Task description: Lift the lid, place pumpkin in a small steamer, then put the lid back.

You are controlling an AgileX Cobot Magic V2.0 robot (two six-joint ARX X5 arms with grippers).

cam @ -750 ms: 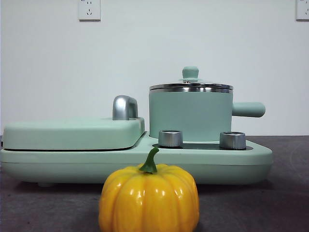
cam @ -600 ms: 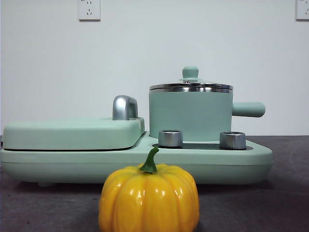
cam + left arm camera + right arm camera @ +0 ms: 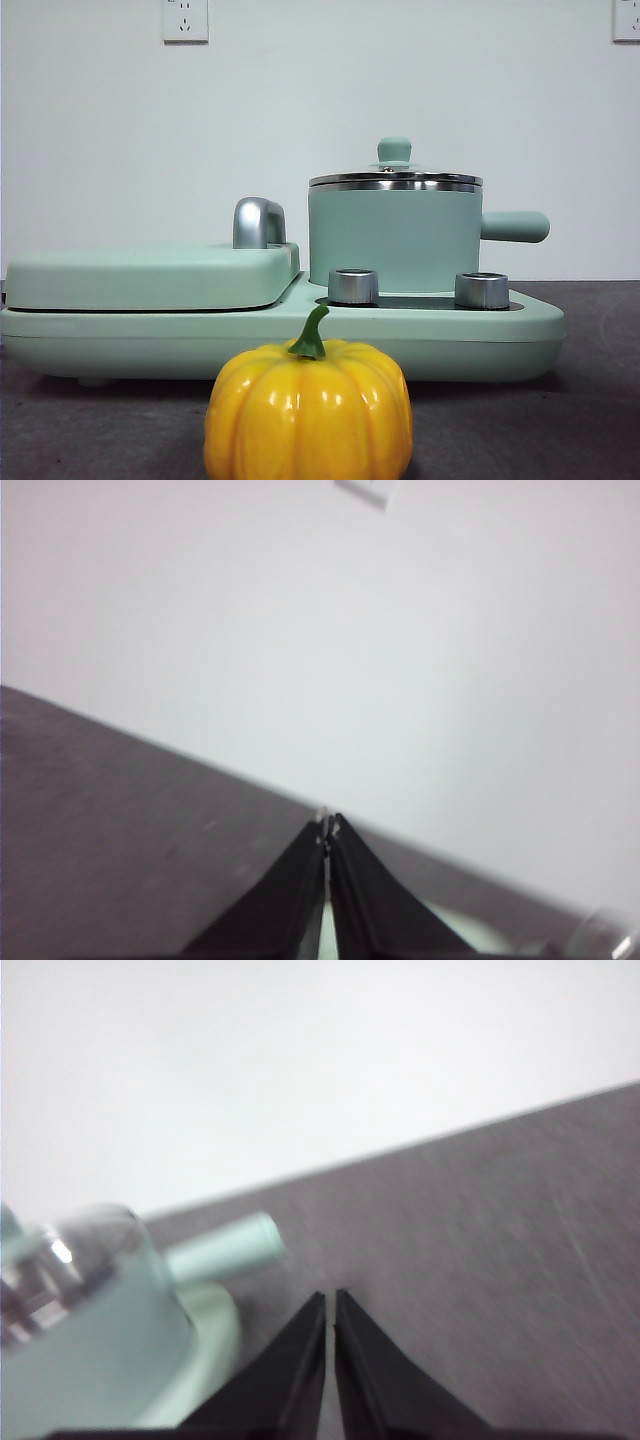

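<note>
Mint-green small steamer (image 3: 394,238) stands upright on the cooker base (image 3: 300,335), its side handle (image 3: 222,1247) lying level and pointing away from the grill cover (image 3: 150,275). Lid (image 3: 395,178) sits closed on the steamer, knob up. Right gripper (image 3: 330,1298), fingers together and empty, hovers well away from the handle and appears nearer the lid. Left gripper (image 3: 327,825), fingers together, waits apart. Pumpkin (image 3: 309,410) rests on the bench, stem up.
</note>
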